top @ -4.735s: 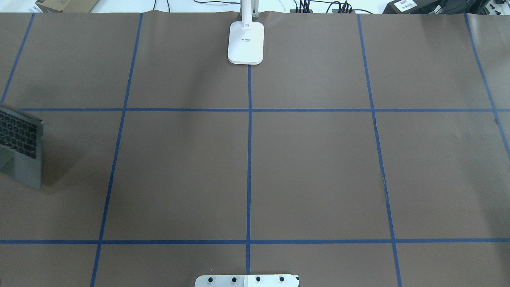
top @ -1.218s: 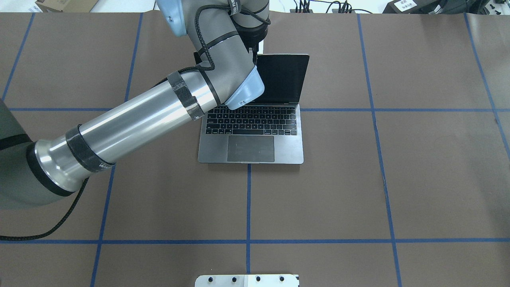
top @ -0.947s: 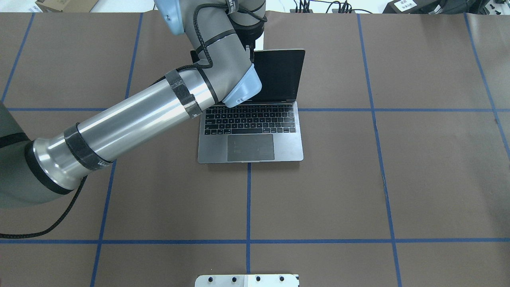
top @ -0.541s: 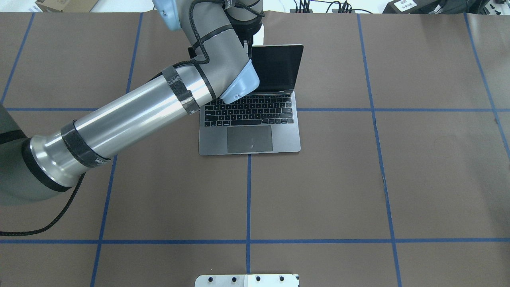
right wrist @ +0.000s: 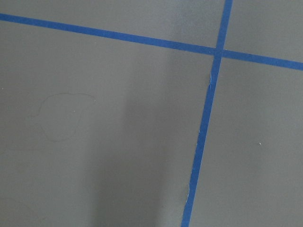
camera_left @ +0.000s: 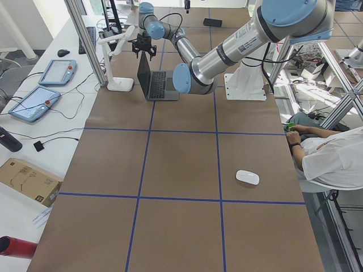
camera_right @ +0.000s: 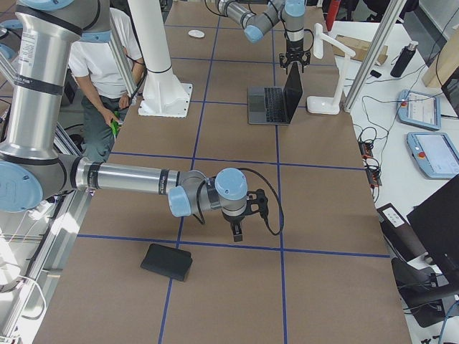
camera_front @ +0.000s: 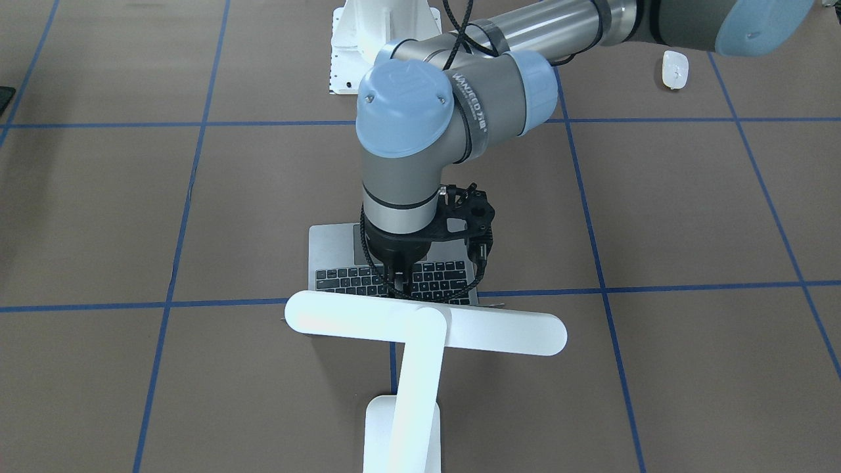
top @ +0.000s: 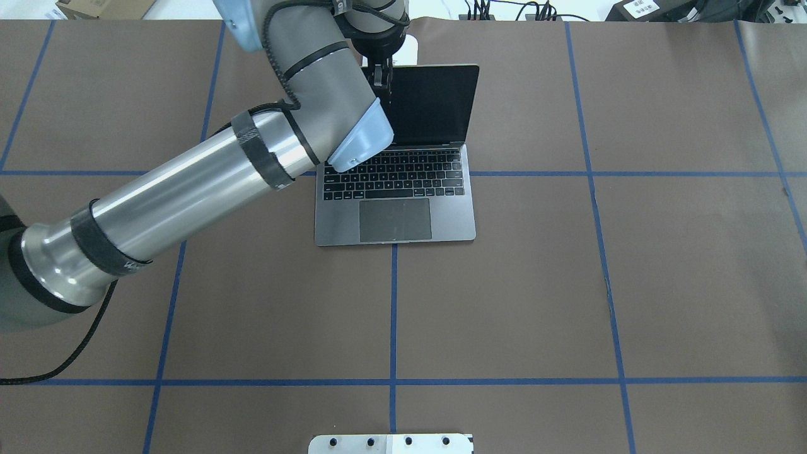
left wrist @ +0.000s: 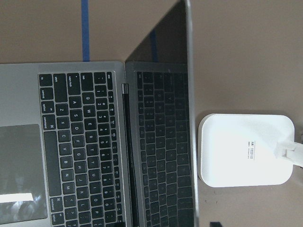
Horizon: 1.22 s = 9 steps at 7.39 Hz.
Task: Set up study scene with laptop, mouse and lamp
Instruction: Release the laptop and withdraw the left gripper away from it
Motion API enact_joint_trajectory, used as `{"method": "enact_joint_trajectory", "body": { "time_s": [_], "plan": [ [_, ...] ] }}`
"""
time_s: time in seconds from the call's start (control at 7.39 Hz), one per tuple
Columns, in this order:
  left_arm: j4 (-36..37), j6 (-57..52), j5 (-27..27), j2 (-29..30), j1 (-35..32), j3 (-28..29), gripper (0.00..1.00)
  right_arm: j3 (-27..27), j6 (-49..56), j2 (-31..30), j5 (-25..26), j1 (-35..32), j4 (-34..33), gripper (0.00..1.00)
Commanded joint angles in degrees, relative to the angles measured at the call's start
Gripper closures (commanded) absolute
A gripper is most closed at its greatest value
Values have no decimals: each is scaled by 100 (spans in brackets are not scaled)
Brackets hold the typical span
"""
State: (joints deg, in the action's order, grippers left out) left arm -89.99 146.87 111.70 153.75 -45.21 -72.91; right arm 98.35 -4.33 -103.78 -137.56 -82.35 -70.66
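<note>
the slim dark-grey metal laptop (top: 395, 217) is no longer hanging at the left edge of the brown paper-covered tabletop (top: 630, 284), as in the earliest overhead picture; it is now sitting at the middle of the far edge, having slid a little farther back over the last second; in the last half second its base is holding its place while the left arm's elbow is swinging leftward.

the laptop is standing open with its keys facing the robot's edge and its lid upright, just beside the flat foot of the large white t-shaped desk lamp (camera_front: 427, 325); the lamp's bar head is above its own foot, behind the lid.

the left gripper (camera_front: 400, 282) is hanging at the lid's top edge, near its left corner; it has let go of the lid; the right gripper (camera_right: 238, 231) is hovering over bare paper toward the right end, and its fingers are too small to judge.

the laptop step is looking all but finished, and the lamp seems to be standing where it belongs; the small glossy white oval mouse (camera_front: 675, 69) is lying well apart, toward the left end near the robot's edge, so bringing it beside the laptop is probably what is left; a flat black rectangular mouse pad (camera_right: 167, 262) is lying near the right end.
</note>
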Motion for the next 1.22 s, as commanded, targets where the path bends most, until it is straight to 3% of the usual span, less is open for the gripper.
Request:
{"method": "enact_joint_trajectory", "body": {
  "time_s": [0.0, 0.14, 0.54, 0.81, 1.08],
  "plan": [
    [871, -760, 62, -1148, -50, -1980, 0, 9, -16, 7, 10, 0, 0, 1],
    [1417, -1479, 63, -1624, -76, -2860, 0, 9, -155, 7, 10, 0, 0, 1],
    [1502, -4340, 71, -3653, -155, -4780, 0, 149, -246, -325, -8, -9, 26, 1],
    [1511, -5707, 89, -4298, -339, -5152, 0, -60, 543, -1054, 27, -26, 1023, 1],
    [1467, -7461, 98, -5009, -419, -5487, 0, -550, 1962, -1014, 19, -18, 1046, 1]
  ]
}}
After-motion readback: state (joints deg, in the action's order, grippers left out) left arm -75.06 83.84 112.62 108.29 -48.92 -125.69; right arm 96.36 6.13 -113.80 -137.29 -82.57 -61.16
